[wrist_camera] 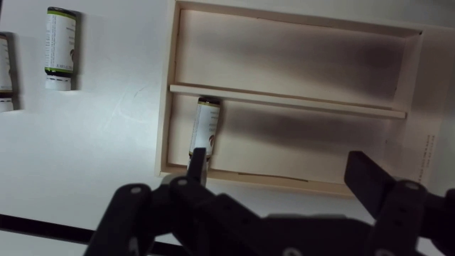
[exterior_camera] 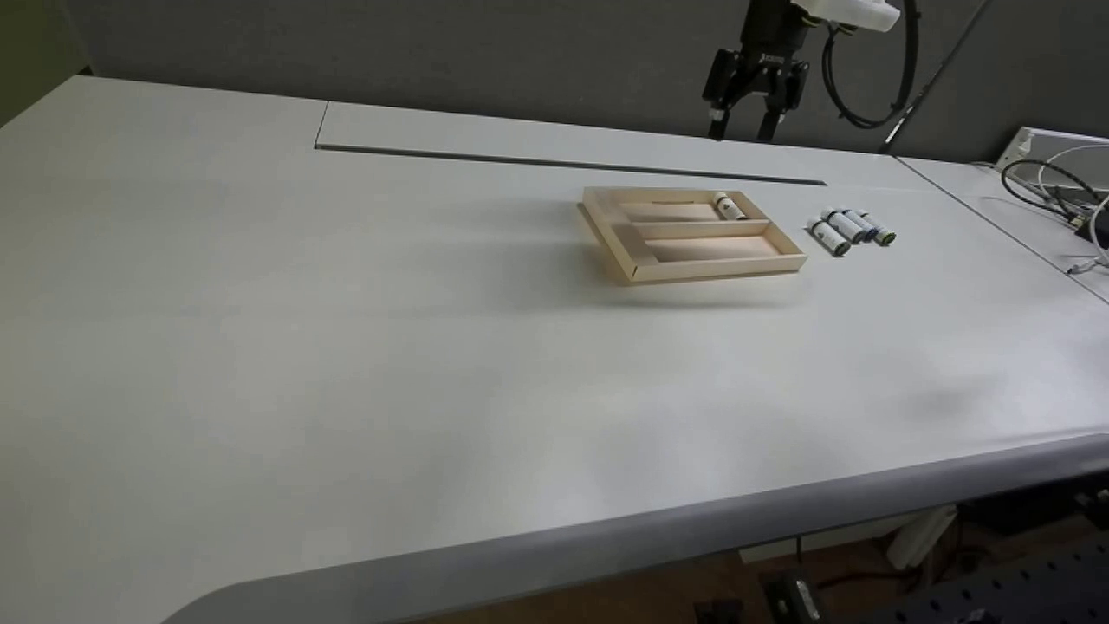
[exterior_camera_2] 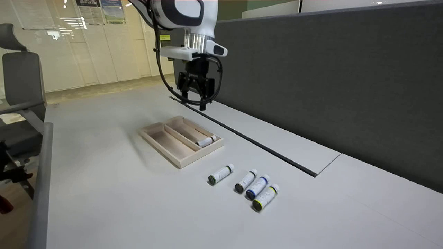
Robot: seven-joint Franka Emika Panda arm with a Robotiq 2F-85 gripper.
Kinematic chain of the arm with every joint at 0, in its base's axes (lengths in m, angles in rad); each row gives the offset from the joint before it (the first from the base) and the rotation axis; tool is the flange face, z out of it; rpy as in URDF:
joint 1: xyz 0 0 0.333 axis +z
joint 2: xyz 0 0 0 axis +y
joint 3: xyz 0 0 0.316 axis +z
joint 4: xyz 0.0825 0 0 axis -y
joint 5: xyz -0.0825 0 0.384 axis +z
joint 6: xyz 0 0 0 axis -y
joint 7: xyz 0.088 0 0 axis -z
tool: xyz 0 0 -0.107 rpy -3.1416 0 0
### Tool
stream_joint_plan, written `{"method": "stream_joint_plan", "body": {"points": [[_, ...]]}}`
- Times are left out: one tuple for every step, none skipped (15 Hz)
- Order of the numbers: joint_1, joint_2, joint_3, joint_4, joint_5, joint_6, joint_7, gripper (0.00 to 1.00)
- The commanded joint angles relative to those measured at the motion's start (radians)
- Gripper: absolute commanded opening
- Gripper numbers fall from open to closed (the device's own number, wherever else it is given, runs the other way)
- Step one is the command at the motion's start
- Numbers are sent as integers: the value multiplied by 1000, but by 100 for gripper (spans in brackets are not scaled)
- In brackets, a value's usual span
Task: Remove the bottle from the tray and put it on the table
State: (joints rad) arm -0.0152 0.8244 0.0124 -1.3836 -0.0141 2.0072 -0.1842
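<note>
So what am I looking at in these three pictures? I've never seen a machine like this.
This is a robot arm ending in a black gripper, a kind of two-fingered hand. Two pictures come from cameras standing outside the robot; the third is from a camera on its wrist, looking down, which is why dark fingers loom at the bottom. On the off-white table lies a wooden tray, split into two compartments by a divider. A small bottle lies on its side in one of them, and four similar bottles lie on the table beside the tray. Nothing is held: the gripper is open.
</note>
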Motion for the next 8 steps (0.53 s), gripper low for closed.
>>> {"method": "stream_joint_plan", "body": {"points": [[-11, 40, 9, 31, -5, -20, -13, 100], [-12, 49, 8, 31, -7, -15, -17, 100], [-12, 59, 7, 34, -8, -17, -20, 100], [-12, 68, 3, 35, -12, -11, -18, 100], [-11, 76, -2, 37, -16, -2, -11, 100], [-9, 85, -9, 39, -22, 18, 2, 100], [-7, 94, -17, 45, -30, 31, 10, 100], [-9, 103, -20, 50, -30, 42, 14, 100]]}}
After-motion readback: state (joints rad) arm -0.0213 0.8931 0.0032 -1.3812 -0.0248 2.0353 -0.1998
